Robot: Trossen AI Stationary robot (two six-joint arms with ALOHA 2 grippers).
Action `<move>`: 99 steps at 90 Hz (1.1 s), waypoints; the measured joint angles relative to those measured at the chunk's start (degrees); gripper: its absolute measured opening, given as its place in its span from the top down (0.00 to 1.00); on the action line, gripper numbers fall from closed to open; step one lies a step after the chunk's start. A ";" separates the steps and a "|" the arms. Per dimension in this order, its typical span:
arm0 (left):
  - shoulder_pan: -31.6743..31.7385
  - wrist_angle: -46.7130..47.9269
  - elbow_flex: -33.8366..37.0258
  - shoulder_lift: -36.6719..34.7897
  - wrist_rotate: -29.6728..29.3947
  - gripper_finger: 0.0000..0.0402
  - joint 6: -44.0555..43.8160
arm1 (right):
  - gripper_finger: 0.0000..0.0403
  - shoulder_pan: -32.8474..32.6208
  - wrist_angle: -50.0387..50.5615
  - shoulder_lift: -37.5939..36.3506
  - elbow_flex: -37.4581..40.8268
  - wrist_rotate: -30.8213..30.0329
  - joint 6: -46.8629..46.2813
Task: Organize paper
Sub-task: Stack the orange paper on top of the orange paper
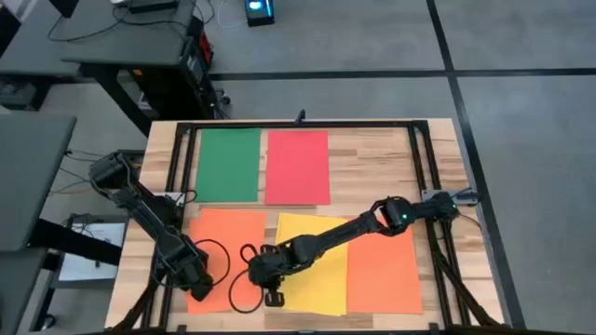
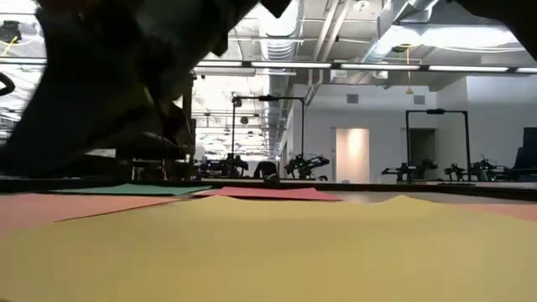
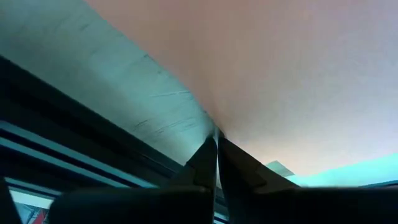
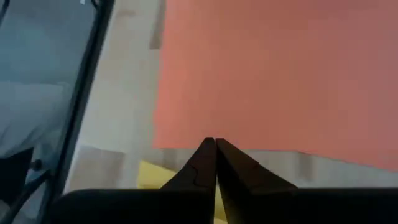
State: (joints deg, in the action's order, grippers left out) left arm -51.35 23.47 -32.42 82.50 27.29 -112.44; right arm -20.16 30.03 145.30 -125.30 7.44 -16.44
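Both clenched: left end effector (image 1: 200, 284) on orange sheet (image 1: 228, 244) edge, right end effector (image 1: 265, 279) near yellow sheet (image 1: 317, 270).

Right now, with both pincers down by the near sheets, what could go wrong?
The left pincer looks shut on the left orange sheet; pulling may crease or tear it. The right pincer sits low at the yellow sheet, which laps the right orange sheet, so dragging one might shift both.
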 joint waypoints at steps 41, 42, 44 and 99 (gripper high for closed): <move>-0.02 -0.53 0.00 0.00 0.54 1.00 -1.22 | 1.00 -0.38 -4.04 0.30 4.51 -0.39 -1.48; -0.02 -0.53 0.00 0.00 0.53 1.00 -1.22 | 1.00 -0.38 -3.92 0.30 4.57 -0.39 -1.56; -0.02 -0.53 0.00 0.00 0.50 1.00 -1.22 | 1.00 -0.37 -3.80 0.32 4.63 -0.39 -1.79; 0.20 -0.86 0.04 0.00 -0.18 1.00 -1.60 | 1.00 1.16 -7.53 3.18 4.02 1.03 -2.67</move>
State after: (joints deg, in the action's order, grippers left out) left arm -51.16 22.61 -32.38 82.50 27.11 -114.04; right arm -19.00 22.50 148.48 -121.27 8.47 -19.10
